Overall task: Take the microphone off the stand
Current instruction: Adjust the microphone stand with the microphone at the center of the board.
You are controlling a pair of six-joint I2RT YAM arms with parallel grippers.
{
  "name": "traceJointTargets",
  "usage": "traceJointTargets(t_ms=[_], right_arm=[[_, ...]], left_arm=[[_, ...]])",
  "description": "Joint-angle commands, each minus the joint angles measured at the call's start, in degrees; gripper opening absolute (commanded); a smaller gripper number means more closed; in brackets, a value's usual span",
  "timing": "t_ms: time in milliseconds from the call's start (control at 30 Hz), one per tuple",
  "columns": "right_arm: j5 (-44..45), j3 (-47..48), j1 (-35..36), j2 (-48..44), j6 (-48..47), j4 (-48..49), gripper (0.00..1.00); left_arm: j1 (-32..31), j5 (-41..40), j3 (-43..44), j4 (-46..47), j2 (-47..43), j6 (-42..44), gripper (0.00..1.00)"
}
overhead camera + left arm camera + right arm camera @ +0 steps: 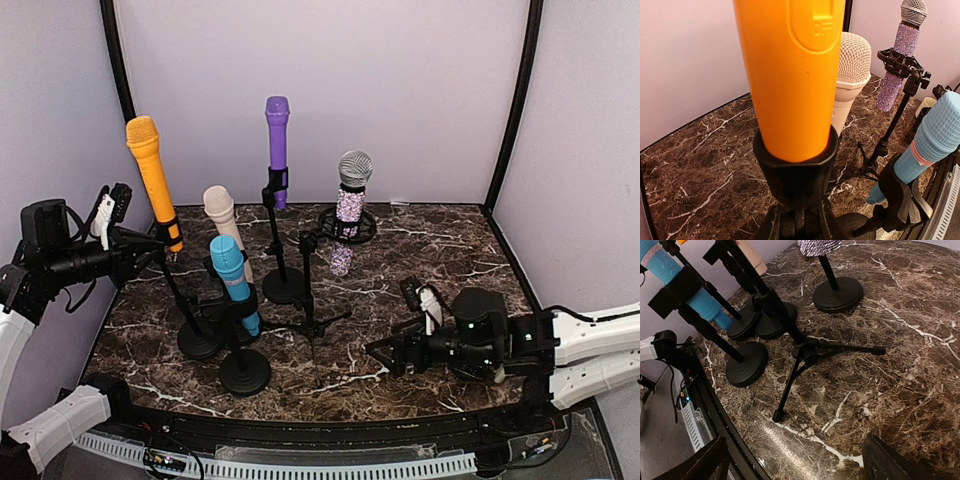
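High up on the left side, the left gripper (150, 243) has its two fingers pressed in on the black clip (795, 175), one finger on each side of it. The orange microphone (153, 185) sits in that clip. It leans a little, with its round head up and toward the arm's side. In the left wrist view the orange microphone (790, 75) fills the top of the picture, and its bottom end is tucked into the clip. Below the clip, its stand (198, 338) goes down to a round black foot on the table (440, 250).

Just beside it is a cream microphone (225, 222), and in front of that a blue microphone (233, 280), each on its own stand. A purple microphone (277, 145) stands tall and straight behind them. A sparkly microphone (350, 205) is to the right, near the back wall. A three-legged stand (310, 290) is in the middle of the group.

Over on the right, the right gripper (385, 352) lies low, close to the table, and points toward the stands. Its fingers are spread wide apart with nothing between them. The right wrist view looks over the dark marble at the three-legged stand (805, 350) and the round feet behind it.
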Motion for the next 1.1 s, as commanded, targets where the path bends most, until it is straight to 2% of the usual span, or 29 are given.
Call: traceJointTargets(t_ms=[0,300,600,800,867,967,1067], right_arm=[[13.4,2.3,5.3,10.5,-0.8,14.9,0.93],[16.3,11.3,7.3,32.4,-2.6,20.0,0.91],[15.9,18.5,7.3,45.3,-2.7,20.4,0.89],[17.5,22.7,7.2,50.7,-2.3,19.1,0.88],[18.4,23.3,7.1,51.5,-1.7,18.6,0.87],[19.0,23.5,6.5,51.7,-0.6,17.9,0.87],[18.9,22.9,5.4,51.5,1.1,17.8,0.87]], left_arm=[[-0.2,2.1,-2.5,0.5,-0.9,-0.1,0.00],[-0.2,0.5,-4.7,2.0,-2.5,0.2,0.00],[-0.2,-0.8,-6.5,3.5,-3.5,0.0,0.01],[-0.2,-0.8,-6.5,3.1,-3.2,-0.2,0.06],[-0.2,-1.6,-6.3,2.7,-3.4,-0.4,0.18],[-0.2,-2.6,-5.6,1.9,-3.6,-0.7,0.45],[-0.2,-3.1,-4.2,0.4,-3.3,-1.2,0.59]])
